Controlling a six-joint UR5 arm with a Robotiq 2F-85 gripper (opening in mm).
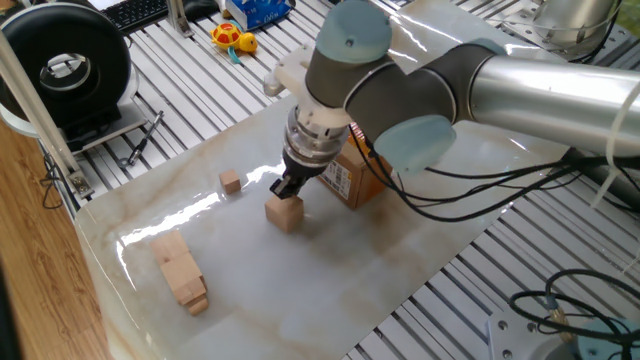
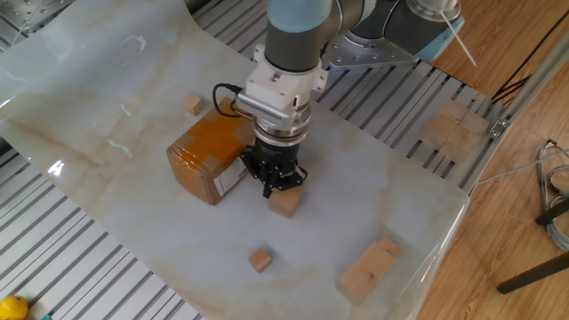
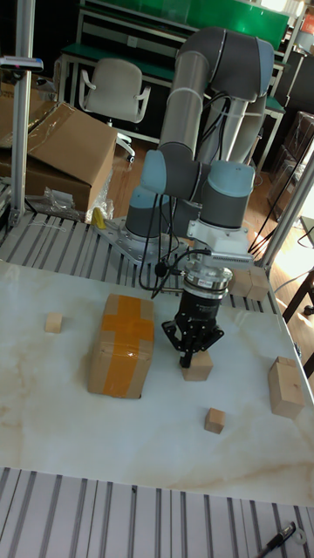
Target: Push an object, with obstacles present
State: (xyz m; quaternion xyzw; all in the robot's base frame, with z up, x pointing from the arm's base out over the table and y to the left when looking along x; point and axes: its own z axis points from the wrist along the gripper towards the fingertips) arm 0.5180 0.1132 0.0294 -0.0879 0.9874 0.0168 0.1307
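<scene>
The object, a plain light-wood cube (image 1: 285, 213) (image 2: 284, 204) (image 3: 198, 367), sits on the marble tabletop just in front of the orange-brown cardboard box (image 1: 352, 176) (image 2: 208, 161) (image 3: 120, 345). My gripper (image 1: 288, 189) (image 2: 275, 183) (image 3: 190, 354) points straight down, its dark fingers shut together with nothing held. Its tip is at the cube's box-side edge; whether it touches is unclear. One tiny cube (image 1: 231, 181) (image 2: 260, 260) (image 3: 215, 420) lies near the object, another (image 2: 194, 105) (image 3: 54, 323) beyond the box.
Long pale wooden blocks (image 1: 181, 273) (image 2: 369, 270) (image 3: 285, 385) lie near the table's end. More wooden blocks (image 2: 453, 130) rest on the slatted frame off the marble. Cables, a black reel (image 1: 72, 66) and toys (image 1: 232, 39) sit beside the table.
</scene>
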